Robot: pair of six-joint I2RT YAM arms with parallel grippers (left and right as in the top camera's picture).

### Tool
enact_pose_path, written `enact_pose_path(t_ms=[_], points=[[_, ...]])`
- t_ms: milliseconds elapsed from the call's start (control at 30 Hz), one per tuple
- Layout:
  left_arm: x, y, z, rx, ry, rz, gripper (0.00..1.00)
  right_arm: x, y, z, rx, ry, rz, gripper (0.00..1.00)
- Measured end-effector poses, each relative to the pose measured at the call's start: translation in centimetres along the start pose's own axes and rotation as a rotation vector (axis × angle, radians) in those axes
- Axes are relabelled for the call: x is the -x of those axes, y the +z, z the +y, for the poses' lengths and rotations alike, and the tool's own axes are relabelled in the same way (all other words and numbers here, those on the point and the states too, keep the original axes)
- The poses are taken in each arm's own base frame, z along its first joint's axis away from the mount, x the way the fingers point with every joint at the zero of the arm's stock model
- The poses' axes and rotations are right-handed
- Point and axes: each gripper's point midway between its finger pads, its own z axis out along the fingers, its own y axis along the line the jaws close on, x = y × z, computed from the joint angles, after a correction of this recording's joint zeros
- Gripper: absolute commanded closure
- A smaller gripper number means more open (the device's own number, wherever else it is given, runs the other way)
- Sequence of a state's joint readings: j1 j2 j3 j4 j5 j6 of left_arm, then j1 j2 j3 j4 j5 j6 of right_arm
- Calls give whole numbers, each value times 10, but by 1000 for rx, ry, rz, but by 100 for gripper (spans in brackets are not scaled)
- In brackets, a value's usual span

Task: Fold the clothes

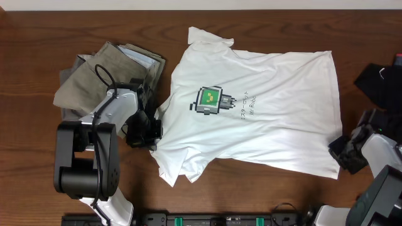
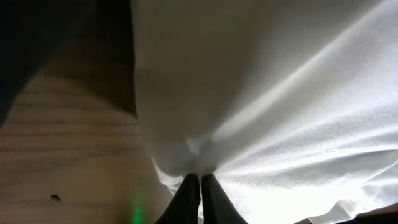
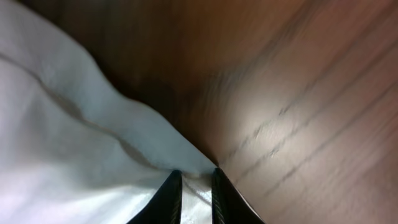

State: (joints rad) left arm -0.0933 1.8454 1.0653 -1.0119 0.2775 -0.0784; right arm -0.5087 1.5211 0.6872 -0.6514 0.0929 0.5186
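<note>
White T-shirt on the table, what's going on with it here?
The white T-shirt lies spread out, print up, not yet folded. The left end effector is shut on its edge near a sleeve. The right end effector straddles a hem corner; whether it grips is unclear.

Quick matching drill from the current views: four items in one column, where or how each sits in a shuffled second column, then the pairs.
1. T-shirt
2. trousers
3. black garment
4. left gripper

A. heaped at upper left
B. at the far right edge of the overhead view
C. shut on the T-shirt's left edge
D. spread out in the centre

Pairs: 1-D, 2-A, 3-B, 4-C
</note>
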Motion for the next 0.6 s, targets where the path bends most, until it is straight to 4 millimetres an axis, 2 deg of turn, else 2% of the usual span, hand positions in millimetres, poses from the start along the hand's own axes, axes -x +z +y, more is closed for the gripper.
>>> enact_pose_path(t_ms=[133, 300, 367, 467, 600], points=[[0, 0, 0, 0, 0, 2, 94, 17, 0, -7, -30, 49, -79, 88], [-1, 0, 0, 1, -1, 2, 90, 36, 2, -33, -90, 151, -113, 87], [0, 0, 0, 1, 1, 2, 86, 38, 2, -37, -91, 167, -104, 83], [0, 0, 1, 5, 0, 1, 83, 37, 1, -36, -76, 153, -78, 70], [-3, 0, 1, 6, -1, 10, 78, 38, -5, -17, 22, 106, -37, 61]])
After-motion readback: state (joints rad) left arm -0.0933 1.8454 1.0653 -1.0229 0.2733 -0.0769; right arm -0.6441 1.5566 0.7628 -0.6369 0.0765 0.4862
